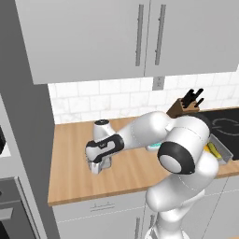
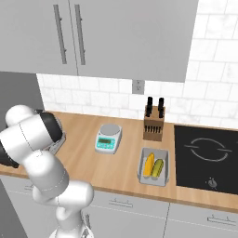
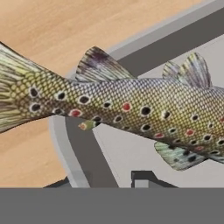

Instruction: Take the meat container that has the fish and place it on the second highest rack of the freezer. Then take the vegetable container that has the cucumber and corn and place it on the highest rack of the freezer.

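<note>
Toward the front left corner of the light wooden worktop point(image 1: 79, 163), in the left base view, I see the white arm reaching across from the lower right, bent at the elbow, with its dark-banded wrist turned down and the two-finger gripper point(image 1: 97, 167) low over the wood. It sits on a shallow grey container point(image 1: 105, 163) of which I see just a sliver beside the hand. At the right end of the worktop a second shallow grey tray with yellow and green vegetables point(image 1: 218, 151) lies by the black cooktop point(image 1: 226, 123), with a wooden knife block point(image 1: 183, 107) behind it against the white tiled wall.

In the right base view, the arm's upper links fill the left side and cover the hand; I can make out a grey corner of the fish container at the worktop's left end, just past the elbow. The vegetable tray holds a yellow corn cob point(image 2: 149, 165) and a green cucumber point(image 2: 158, 168) side by side, near the front edge and just left of the cooktop. A small white and teal kitchen scale point(image 2: 109, 138) stands mid-worktop.

In the hand view, a spotted brown-green fish point(image 3: 131, 111) with black and red dots lies across the grey container, its tail overhanging the rim onto the wood. One dark fingertip point(image 3: 144, 178) shows inside the rim; whether the jaws grip the rim I cannot tell.
</note>
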